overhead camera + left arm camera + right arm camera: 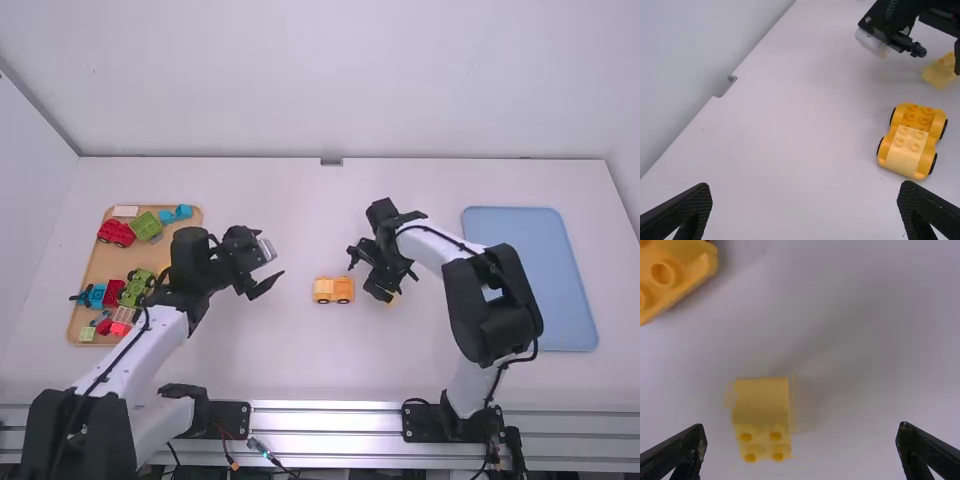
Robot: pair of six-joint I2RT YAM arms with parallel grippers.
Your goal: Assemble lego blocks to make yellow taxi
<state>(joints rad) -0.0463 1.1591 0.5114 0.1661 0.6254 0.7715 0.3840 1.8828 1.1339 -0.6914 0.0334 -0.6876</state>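
While black left gripper (273, 253) and right gripper (400, 286) are gaping, the latter is partly hiding a yellow plastic block (394, 301), centre right.

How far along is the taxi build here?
Done: the wheeled yellow base appears to carry a paler block. In hand: nothing; the left gripper is open, as is the right gripper above a loose yellow block. Remaining: probably mounting that block.

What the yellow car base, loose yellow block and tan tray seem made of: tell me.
The yellow car base looks like smooth molded plastic: round studs, even color. The loose yellow block seems the same, satin-smooth with matching studs. The tan tray looks matte; its warm tone suggests wood, though plastic is possible.
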